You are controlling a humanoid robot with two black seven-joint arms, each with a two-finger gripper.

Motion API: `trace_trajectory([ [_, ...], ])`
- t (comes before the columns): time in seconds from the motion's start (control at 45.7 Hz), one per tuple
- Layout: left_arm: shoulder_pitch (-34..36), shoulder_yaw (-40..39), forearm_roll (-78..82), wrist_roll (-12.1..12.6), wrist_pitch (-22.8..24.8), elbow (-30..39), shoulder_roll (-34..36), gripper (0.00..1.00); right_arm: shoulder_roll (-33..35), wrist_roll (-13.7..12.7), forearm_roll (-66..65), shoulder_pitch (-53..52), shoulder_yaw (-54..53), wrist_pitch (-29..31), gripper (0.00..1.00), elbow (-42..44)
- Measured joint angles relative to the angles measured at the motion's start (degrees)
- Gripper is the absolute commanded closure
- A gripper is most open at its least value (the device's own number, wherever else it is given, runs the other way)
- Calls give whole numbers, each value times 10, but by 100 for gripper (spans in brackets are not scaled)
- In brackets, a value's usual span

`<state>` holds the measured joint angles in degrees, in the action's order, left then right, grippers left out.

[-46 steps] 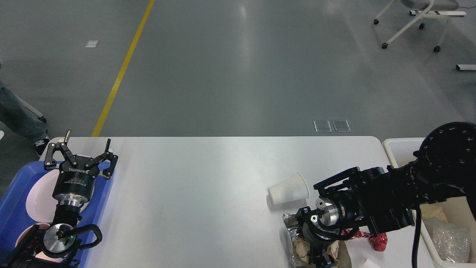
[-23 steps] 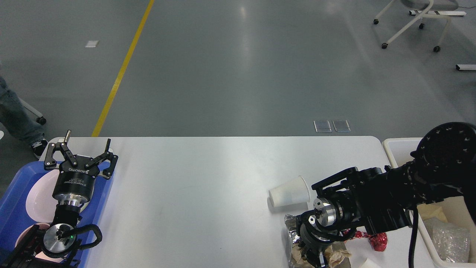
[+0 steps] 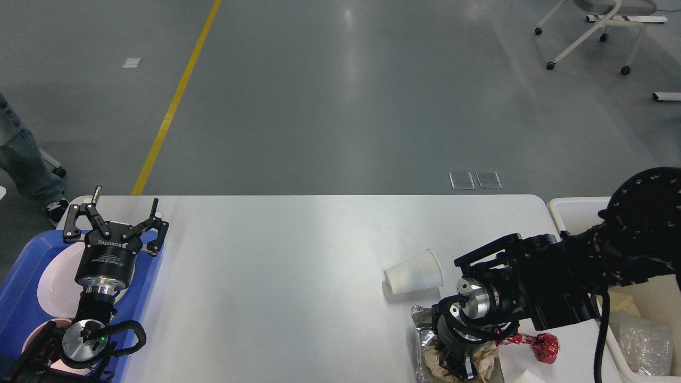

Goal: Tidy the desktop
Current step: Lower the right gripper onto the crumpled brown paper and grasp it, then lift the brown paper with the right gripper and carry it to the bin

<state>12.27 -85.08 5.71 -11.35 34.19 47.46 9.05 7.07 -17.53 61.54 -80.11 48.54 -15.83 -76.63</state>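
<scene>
Since the earlier frame: right arm has shifted slightly toward the cream bin [image 3: 572,213], its wrist now a little farther from the paper cup [image 3: 414,272]; left arm unchanged. All places below are given relative to the paper cup.

Item 1. Desktop [image 3: 298,250]: white, rounded corners, spreading to all sides of the cup, which lies on it.

Item 2. Paper cup: white, tipped on its side, mouth facing toward the bin. Judged to be litter awaiting removal.

Item 3. Right gripper [image 3: 462,369]: just below the cup, pointed down into a heap of brown crumpled paper [image 3: 481,361] and silver foil [image 3: 423,324]. Fingers are dark and buried in the heap; whether they are spread or pinching cannot be told. Posture suggests a pick of the rubbish.

Item 4. Red foil wrapper [image 3: 541,344]: below and to the bin side of the cup, just beside the gripper wrist, lying on the desktop.

Item 5. Cream bin: well to the side of the cup, off the desktop's edge; already holds clear plastic and paper scraps, so probably the destination for waste.

Item 6. Left gripper [image 3: 116,223]: far across the desktop from the cup, fingers spread wide and holding nothing, poised over the blue tray [image 3: 21,271]. White lettering on its body reads "ROBOTIQ".

Item 7. Blue tray: holds white dishes [image 3: 56,276], apparently the place for tableware.

No other legible writing.
</scene>
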Motion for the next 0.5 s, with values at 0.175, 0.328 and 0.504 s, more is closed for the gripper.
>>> trace_trajectory([
  [0.175, 0, 0, 0, 0, 0, 0, 0, 4, 19, 1, -8, -93, 68, 81, 100, -64],
  [0.328, 0, 0, 0, 0, 0, 0, 0, 3, 34, 4, -65, -180, 135, 224, 100, -97],
  [0.504, 0, 0, 0, 0, 0, 0, 0, 3, 61, 4, -206, -298, 167, 332, 100, -152],
])
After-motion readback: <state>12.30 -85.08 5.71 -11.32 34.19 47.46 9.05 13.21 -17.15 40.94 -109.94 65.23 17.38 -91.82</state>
